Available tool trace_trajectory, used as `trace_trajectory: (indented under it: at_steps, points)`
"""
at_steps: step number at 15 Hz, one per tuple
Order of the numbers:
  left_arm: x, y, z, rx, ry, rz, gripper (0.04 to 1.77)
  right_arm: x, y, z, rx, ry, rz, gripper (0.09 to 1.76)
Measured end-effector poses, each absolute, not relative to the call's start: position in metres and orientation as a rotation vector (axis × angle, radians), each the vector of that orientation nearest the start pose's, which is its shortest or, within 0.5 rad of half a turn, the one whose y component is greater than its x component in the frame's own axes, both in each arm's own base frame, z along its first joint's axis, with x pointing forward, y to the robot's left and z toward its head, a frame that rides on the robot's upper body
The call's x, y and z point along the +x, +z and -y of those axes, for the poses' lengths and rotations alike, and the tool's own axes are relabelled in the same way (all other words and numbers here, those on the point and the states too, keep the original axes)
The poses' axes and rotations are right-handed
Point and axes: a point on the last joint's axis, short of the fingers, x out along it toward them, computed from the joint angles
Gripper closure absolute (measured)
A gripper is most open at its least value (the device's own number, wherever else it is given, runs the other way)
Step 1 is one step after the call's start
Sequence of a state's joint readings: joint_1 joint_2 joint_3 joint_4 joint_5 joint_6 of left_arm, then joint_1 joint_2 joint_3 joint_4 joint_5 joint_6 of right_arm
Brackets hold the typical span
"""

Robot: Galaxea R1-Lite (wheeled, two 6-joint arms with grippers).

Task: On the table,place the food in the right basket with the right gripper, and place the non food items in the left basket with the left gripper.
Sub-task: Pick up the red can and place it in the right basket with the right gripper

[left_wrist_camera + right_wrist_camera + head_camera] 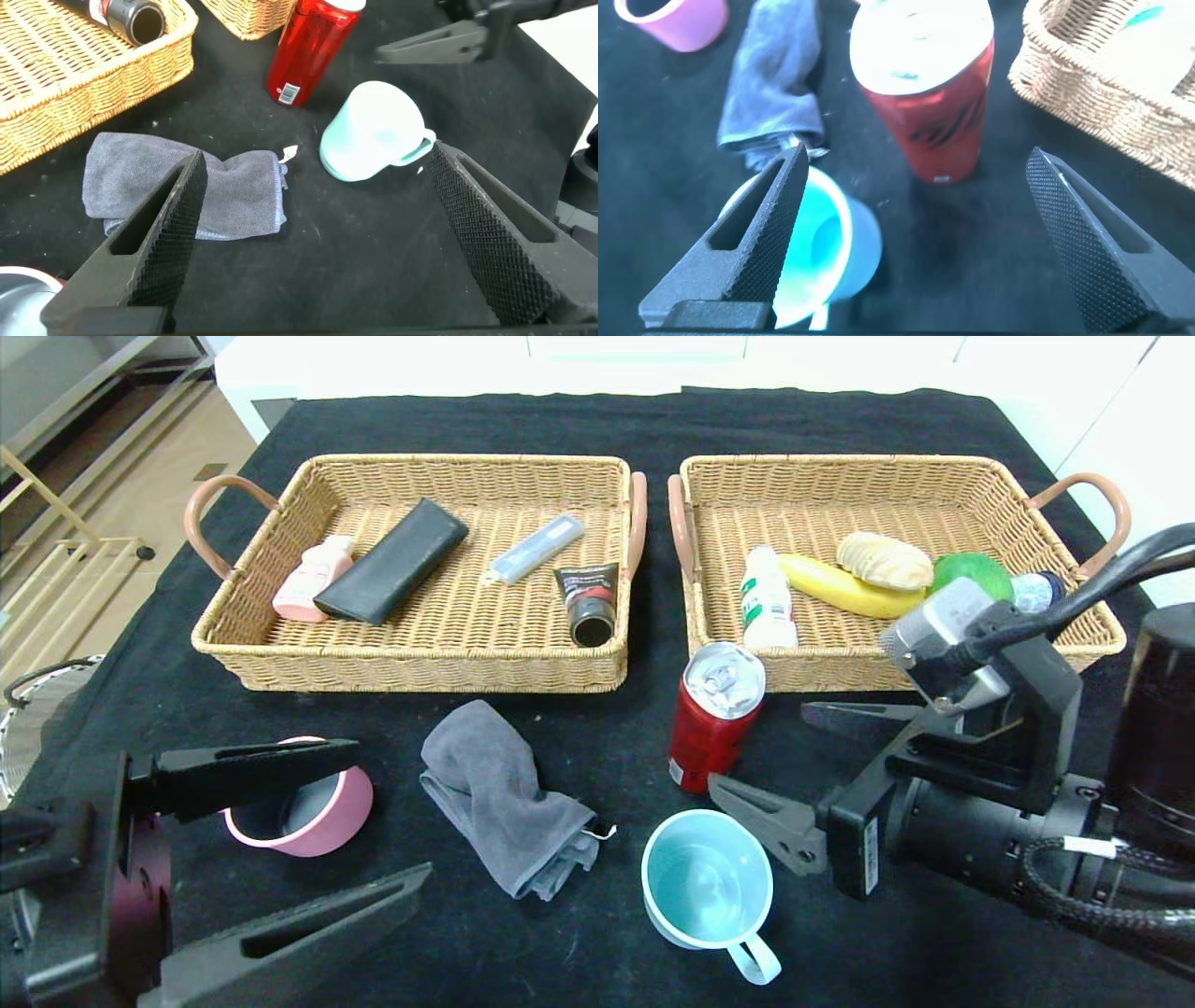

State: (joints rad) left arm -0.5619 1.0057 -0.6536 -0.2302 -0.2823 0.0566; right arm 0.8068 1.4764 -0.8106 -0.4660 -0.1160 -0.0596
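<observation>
A red drink can [714, 714] stands upright on the black table [579, 429], just in front of the right basket [934, 476]. My right gripper [758, 747] is open and low, its fingers spread on either side of the can [938, 89] without touching it. A lime [971, 574] and a bread loaf [885, 560] lie in the right basket. My left gripper [392, 807] hangs open and empty near the table's front left, above the bare cloth [318, 154]. The left basket [467, 467] holds a black case [392, 560], a pink bottle [313, 579], a pale stick [537, 549] and a black tube [588, 602].
A grey cloth [504, 798], a pink cup [303, 807] and a light-blue mug [707, 882] lie on the table's front half. The mug lies right next to one right finger. A banana [840, 588] and a white bottle [767, 597] also sit in the right basket.
</observation>
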Motion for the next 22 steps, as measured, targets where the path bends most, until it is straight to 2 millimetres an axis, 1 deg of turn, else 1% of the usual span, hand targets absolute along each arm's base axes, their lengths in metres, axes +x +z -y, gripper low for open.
trace_trajectory:
  at_steps: [6, 8, 10, 18, 22]
  points:
    - [0.107, 0.252, 0.075, 0.072, -0.845, -0.100, 0.09, 0.191, 0.229, -0.196, -0.156, 0.669, -0.162, 0.14]
    - [0.107, 0.252, 0.075, 0.077, -0.846, -0.098, 0.09, 0.196, 0.227, -0.199, -0.159, 0.634, -0.161, 0.14]
    - [0.107, 0.251, 0.075, 0.078, -0.846, -0.099, 0.09, 0.201, 0.228, -0.205, -0.139, 0.626, -0.123, 0.14]
    - [0.106, 0.252, 0.074, 0.079, -0.846, -0.093, 0.09, 0.219, 0.218, -0.222, -0.130, 0.605, -0.101, 0.14]
    - [0.107, 0.252, 0.074, 0.079, -0.846, -0.095, 0.09, 0.226, 0.217, -0.223, -0.121, 0.592, -0.090, 0.14]
